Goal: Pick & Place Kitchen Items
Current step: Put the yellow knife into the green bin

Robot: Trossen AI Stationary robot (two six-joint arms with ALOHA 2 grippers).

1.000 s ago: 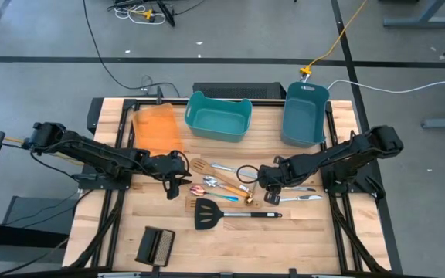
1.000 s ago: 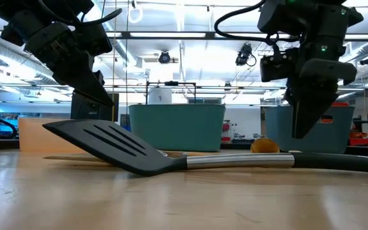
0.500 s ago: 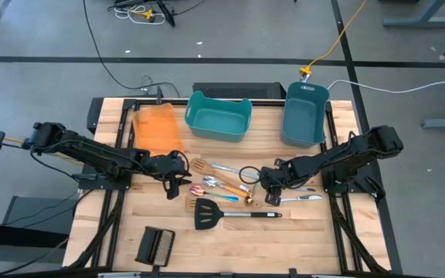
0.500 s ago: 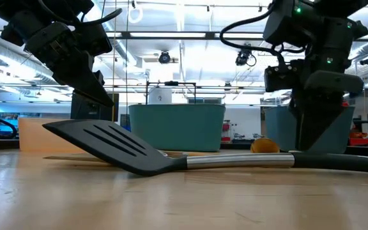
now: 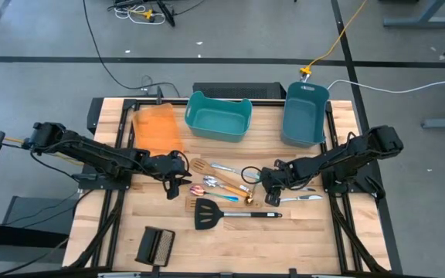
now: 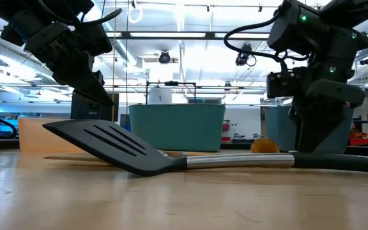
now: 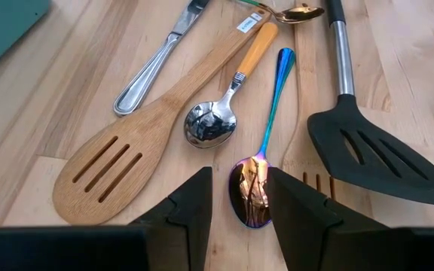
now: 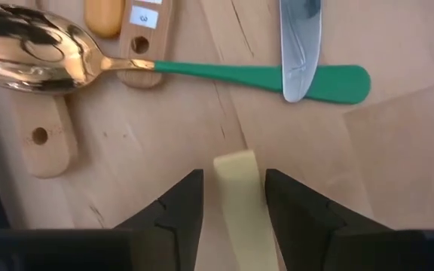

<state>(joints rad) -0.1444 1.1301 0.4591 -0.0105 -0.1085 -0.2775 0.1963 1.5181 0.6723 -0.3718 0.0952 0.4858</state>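
Observation:
Slim utensils lie flat in a cluster mid-table: a black slotted spatula (image 5: 207,214), a wooden slotted spatula (image 7: 126,158), a silver spoon (image 7: 213,124), table knives (image 7: 153,68) (image 5: 300,198) and a green-handled gold spoon (image 8: 36,49). My left gripper (image 5: 178,185) is part open and well above the table. Its fingers are above and short of an iridescent spoon's bowl (image 7: 251,192). My right gripper (image 5: 267,191) is part open and low over the table. Its fingers stand on either side of a pale yellow handle (image 8: 236,188), whose other end is hidden.
Two teal bins (image 5: 219,116) (image 5: 305,116) and an orange bin (image 5: 157,130) stand along the far edge. A black ribbed block (image 5: 155,247) lies near the front left. Two wooden handles (image 8: 44,143) lie just beyond my right gripper.
My right gripper has gone down toward the table and a little toward its near edge, coming over the pale yellow handle. The utensils have stayed where they were.

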